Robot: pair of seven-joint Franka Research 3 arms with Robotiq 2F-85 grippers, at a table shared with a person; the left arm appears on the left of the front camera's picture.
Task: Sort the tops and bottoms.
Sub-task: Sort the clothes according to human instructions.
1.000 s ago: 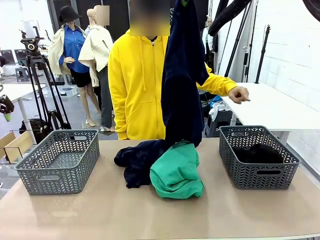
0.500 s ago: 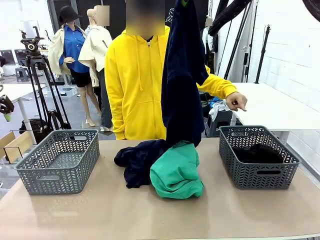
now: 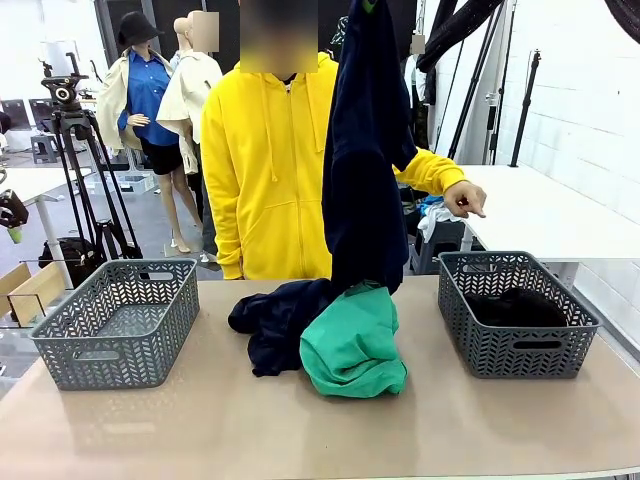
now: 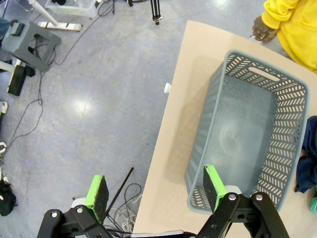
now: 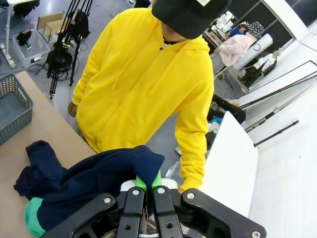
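Two grey baskets stand at opposite ends of the table (image 3: 200, 430) in the front view. At the lower left of the frame the left basket (image 3: 110, 350) holds nothing. In the left wrist view the left gripper (image 4: 155, 191) hangs with its green pads (image 4: 96, 193) spread wide and nothing between them, at the bottom of the frame, over the table edge and floor beside that basket's near corner. At the lower middle of the front view a navy heap (image 3: 275, 320) lies crumpled on the table, touching the green garment (image 3: 352, 345) bunched just to its right. Above them a hanging navy garment (image 3: 365, 150) drops from the top edge of the frame, its lower end resting on the green garment. The right wrist view shows the right gripper (image 5: 147, 186) pressed together on a fold of this navy cloth, pinching it. Behind the table stands a person in a yellow hoodie (image 3: 270, 150), one hand (image 3: 467, 197) held out at the middle right of the frame, finger pointing downward. At the lower right, the right basket (image 3: 520, 350) holds a black garment (image 3: 515, 308).
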